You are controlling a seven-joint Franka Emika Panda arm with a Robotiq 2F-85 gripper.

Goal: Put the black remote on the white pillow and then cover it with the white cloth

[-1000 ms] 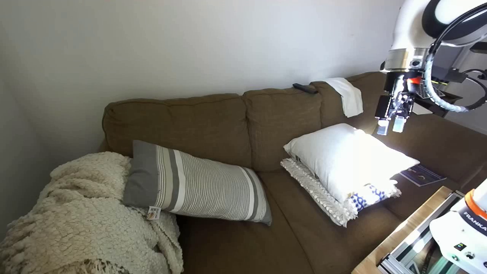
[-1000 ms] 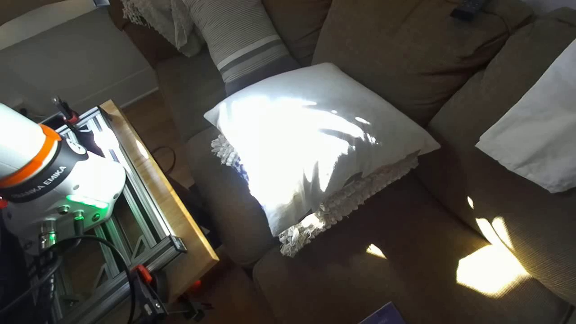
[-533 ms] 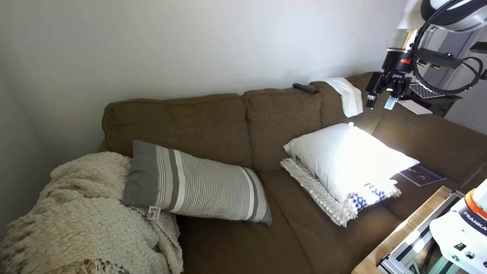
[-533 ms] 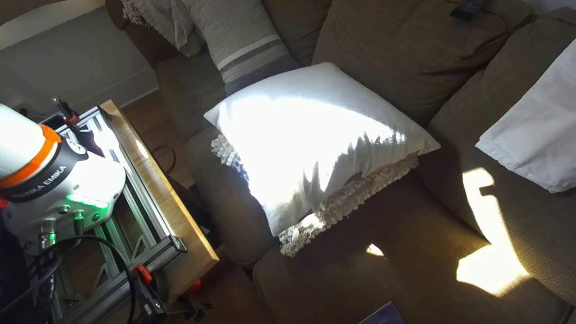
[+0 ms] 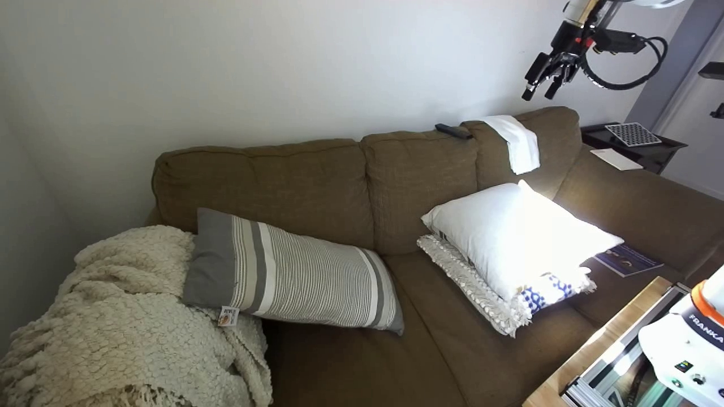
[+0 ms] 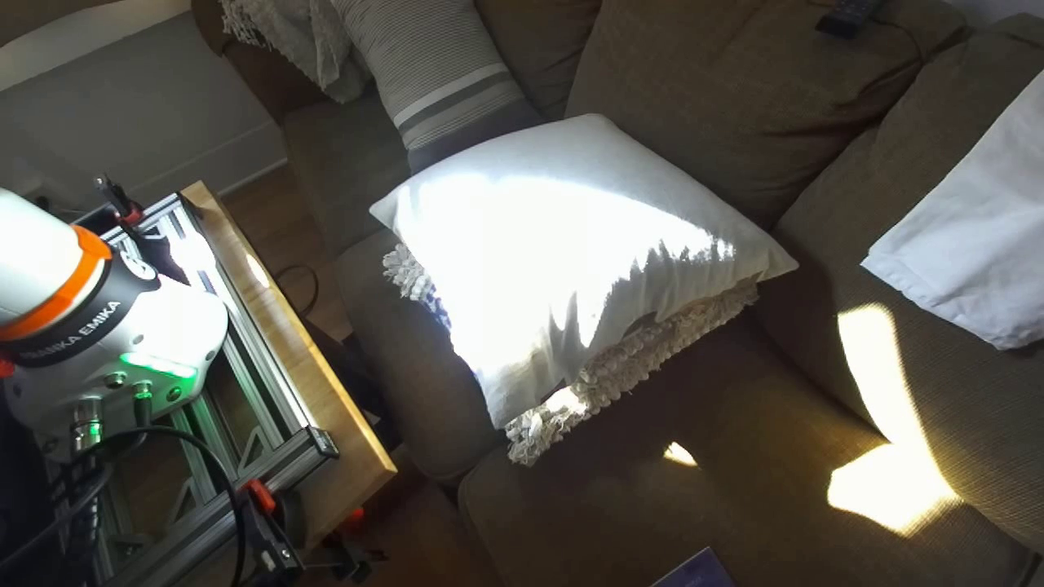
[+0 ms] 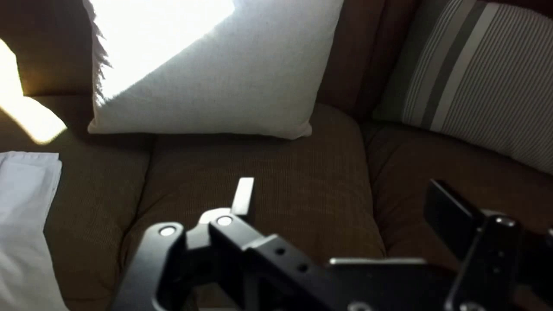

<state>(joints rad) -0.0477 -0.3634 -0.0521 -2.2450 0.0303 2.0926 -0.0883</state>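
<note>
The black remote (image 5: 453, 131) lies on top of the sofa's back cushion; it also shows at the top edge of an exterior view (image 6: 850, 16). It is out of the wrist view. The white cloth (image 5: 519, 142) hangs over the backrest beside it, and shows at the left of the wrist view (image 7: 26, 207). The white pillow (image 5: 492, 226) lies on the seat, partly in bright sunlight; it also shows in the wrist view (image 7: 242, 86). My gripper (image 5: 539, 95) is in the air above the backrest, above the cloth. In the wrist view (image 7: 339, 190) its fingers are wide apart and empty.
A flatter cushion with blue marks (image 5: 546, 293) is under the white pillow. A striped pillow (image 5: 305, 277) and a cream knitted blanket (image 5: 130, 316) are further along the sofa (image 5: 271, 175). A wall (image 5: 311, 68) stands behind it. A book (image 5: 628, 260) lies on the seat.
In an exterior view my gripper has moved up and to the left, from above the white pillow to above the backrest. The remote, cloth and pillow have not moved.
</note>
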